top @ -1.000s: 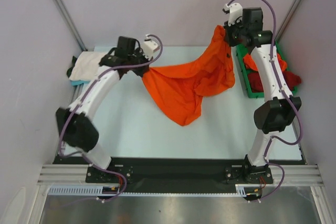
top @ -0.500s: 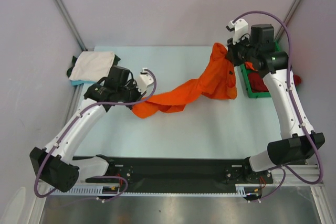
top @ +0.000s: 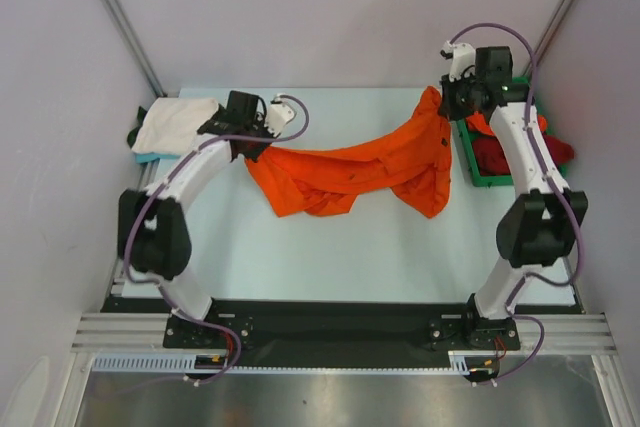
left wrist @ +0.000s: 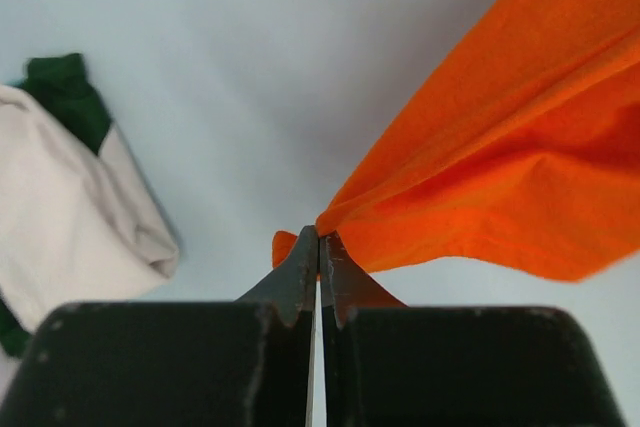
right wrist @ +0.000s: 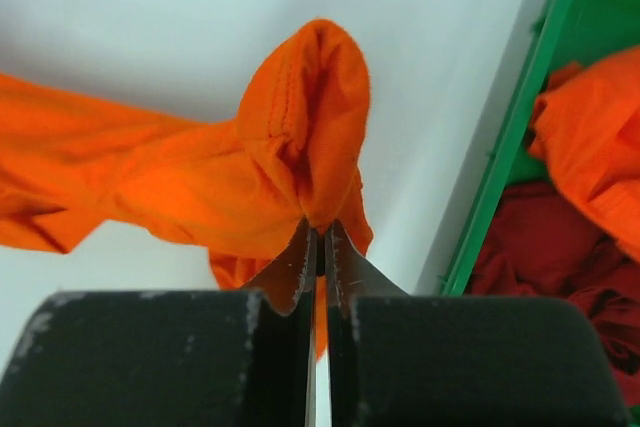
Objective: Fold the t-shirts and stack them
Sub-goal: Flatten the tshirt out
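Orange t-shirt (top: 340, 172) sags crumpled, stretched between its two pinched ends.

A bright orange t-shirt (top: 345, 172) stretches left to right, sagging in crumpled folds, its ends pinched by the left gripper (left wrist: 318, 239) and right gripper (right wrist: 318, 225). A white t-shirt (top: 172, 125) lies folded far left. A second orange t-shirt (right wrist: 595, 137) and a dark red t-shirt (right wrist: 545, 247) lie bunched together at right.

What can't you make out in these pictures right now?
- Top view: right arm covers part of the green bin; shirt count inside unclear.
- Right wrist view: picture edge cuts off the bin.
- Top and left wrist views: white t-shirt hides most of the dark cloth beneath.
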`<act>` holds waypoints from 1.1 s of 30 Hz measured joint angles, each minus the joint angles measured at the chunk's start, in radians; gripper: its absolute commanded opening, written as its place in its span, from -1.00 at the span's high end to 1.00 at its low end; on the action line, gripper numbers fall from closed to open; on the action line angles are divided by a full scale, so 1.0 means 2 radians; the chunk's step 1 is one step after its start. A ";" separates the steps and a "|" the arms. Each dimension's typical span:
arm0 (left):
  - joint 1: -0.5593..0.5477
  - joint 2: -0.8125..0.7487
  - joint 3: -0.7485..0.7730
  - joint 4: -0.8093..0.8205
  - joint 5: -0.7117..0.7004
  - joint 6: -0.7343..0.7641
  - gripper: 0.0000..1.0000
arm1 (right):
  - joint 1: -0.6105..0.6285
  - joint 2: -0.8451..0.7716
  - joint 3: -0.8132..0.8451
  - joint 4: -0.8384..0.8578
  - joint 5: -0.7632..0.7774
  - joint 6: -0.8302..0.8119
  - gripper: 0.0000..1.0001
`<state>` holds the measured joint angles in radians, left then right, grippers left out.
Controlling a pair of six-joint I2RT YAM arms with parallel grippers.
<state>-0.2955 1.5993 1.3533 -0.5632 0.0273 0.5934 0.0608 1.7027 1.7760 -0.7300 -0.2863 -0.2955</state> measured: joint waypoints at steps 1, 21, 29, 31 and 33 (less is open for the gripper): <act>0.006 0.033 0.013 0.005 -0.001 -0.002 0.99 | -0.006 0.021 0.000 0.003 0.001 0.002 1.00; 0.068 0.308 0.285 -0.049 0.065 -0.122 -0.36 | 0.006 0.216 0.122 -0.002 0.033 -0.001 1.00; 0.149 0.371 0.343 -0.111 0.192 -0.162 -0.16 | 0.044 0.216 0.122 -0.002 0.047 -0.013 1.00; 0.157 0.381 0.343 -0.122 0.220 -0.168 -0.14 | 0.053 0.216 0.122 -0.002 0.049 -0.016 1.00; 0.157 0.389 0.343 -0.129 0.241 -0.175 -0.13 | 0.060 0.216 0.122 -0.002 0.053 -0.020 1.00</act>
<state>0.0177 2.3768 2.0388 -0.8204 0.5098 0.2440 0.1802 2.1345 2.0205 -0.7349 -0.1799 -0.3347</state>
